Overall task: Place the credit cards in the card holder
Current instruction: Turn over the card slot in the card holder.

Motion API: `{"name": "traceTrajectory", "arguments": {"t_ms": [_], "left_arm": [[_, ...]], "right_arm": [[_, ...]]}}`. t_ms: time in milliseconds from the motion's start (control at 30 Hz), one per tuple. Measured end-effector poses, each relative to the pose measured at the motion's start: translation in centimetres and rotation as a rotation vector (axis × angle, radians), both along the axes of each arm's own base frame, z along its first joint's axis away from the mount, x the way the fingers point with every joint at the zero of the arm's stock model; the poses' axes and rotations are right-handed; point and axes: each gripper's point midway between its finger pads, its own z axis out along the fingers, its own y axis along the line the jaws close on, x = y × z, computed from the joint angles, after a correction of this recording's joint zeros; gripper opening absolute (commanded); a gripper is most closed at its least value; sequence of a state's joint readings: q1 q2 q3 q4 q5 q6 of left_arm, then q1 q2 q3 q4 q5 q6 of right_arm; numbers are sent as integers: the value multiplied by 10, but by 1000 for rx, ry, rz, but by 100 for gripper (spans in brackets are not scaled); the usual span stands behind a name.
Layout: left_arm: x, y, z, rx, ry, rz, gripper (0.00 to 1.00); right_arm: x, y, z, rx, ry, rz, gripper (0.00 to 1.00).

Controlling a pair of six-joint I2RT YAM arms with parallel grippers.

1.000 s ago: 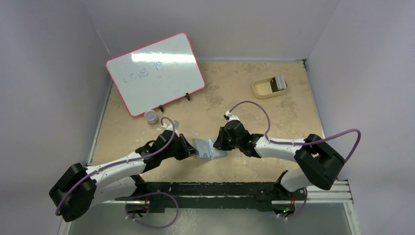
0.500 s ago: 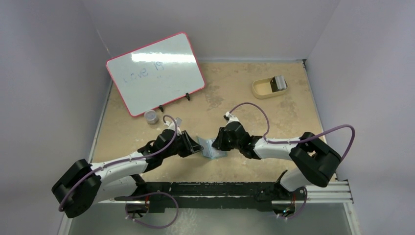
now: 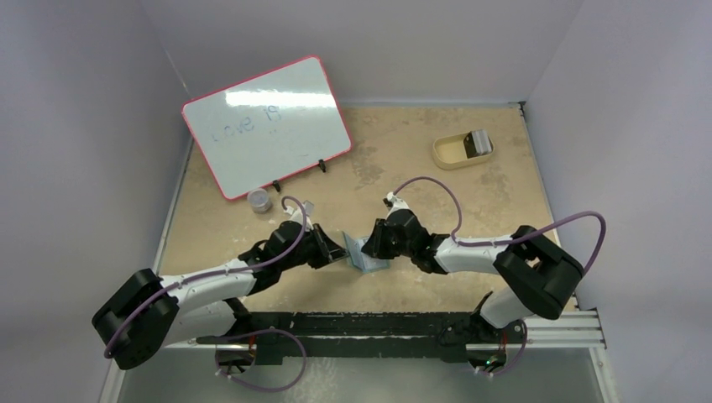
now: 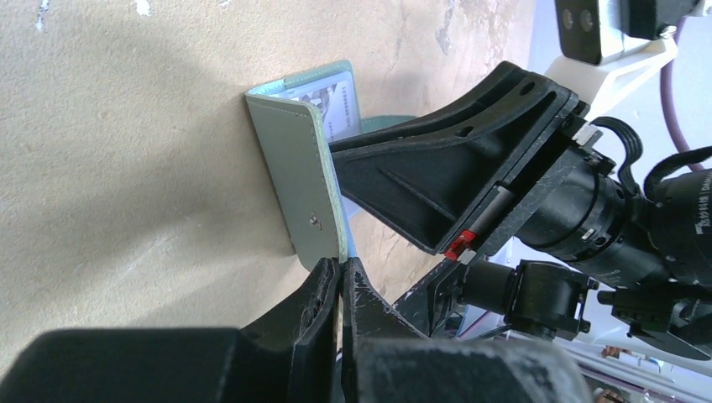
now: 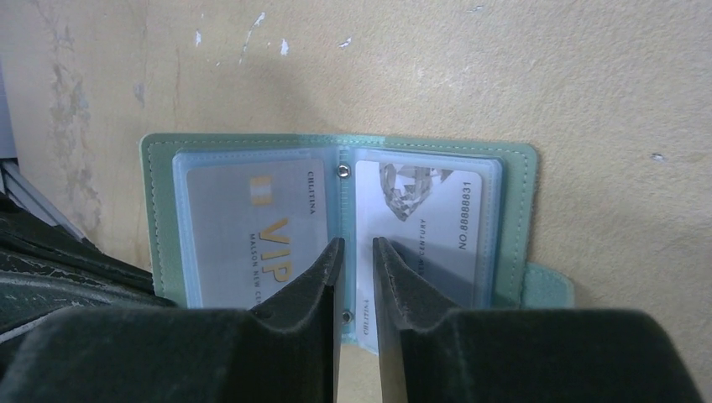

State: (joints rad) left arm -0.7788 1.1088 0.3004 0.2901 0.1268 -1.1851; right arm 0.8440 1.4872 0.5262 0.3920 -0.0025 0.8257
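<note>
From above, the left gripper (image 3: 336, 252) and right gripper (image 3: 368, 248) meet nose to nose over the card holder (image 3: 367, 264), which sits between their tips on the table (image 3: 437, 201). A whiteboard (image 3: 267, 126), a small jar (image 3: 260, 200) and a tan tray (image 3: 462, 149) lie well beyond the fingers.

At the left wrist, the left fingers (image 4: 323, 290) are pinched together on the bottom edge of the holder's grey-green cover, which stands raised just ahead of them. The right gripper's black fingers reach in behind that cover.

At the right wrist, the holder lies spread open under the fingers (image 5: 323, 273). A grey card (image 5: 243, 218) sits in the pocket left of them and a white card (image 5: 428, 218) right of them. The fingers stand a narrow gap apart over the centre spine; whether they grip it cannot be told.
</note>
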Motion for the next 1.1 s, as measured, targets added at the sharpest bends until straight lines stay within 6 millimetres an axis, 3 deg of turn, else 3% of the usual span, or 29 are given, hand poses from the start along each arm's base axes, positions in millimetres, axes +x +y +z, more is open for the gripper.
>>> {"name": "traceTrajectory", "arguments": {"t_ms": [267,467,600,767,1100], "left_arm": [[0,-3,3,-17,-12,-11,0],[0,-4,1,-13,-8,-18,0],[-2,-1,-4,12,-7,-25,0],[-2,1,-7,26,-2,-21,0],[-4,4,-10,40,6,-18,0]], "right_arm": [[-2,8,0,36,13,22,24],[-5,6,3,31,18,25,34],[-9,-1,22,33,4,23,40],[-5,6,51,82,-37,34,48],[-21,24,43,42,0,98,57]]}}
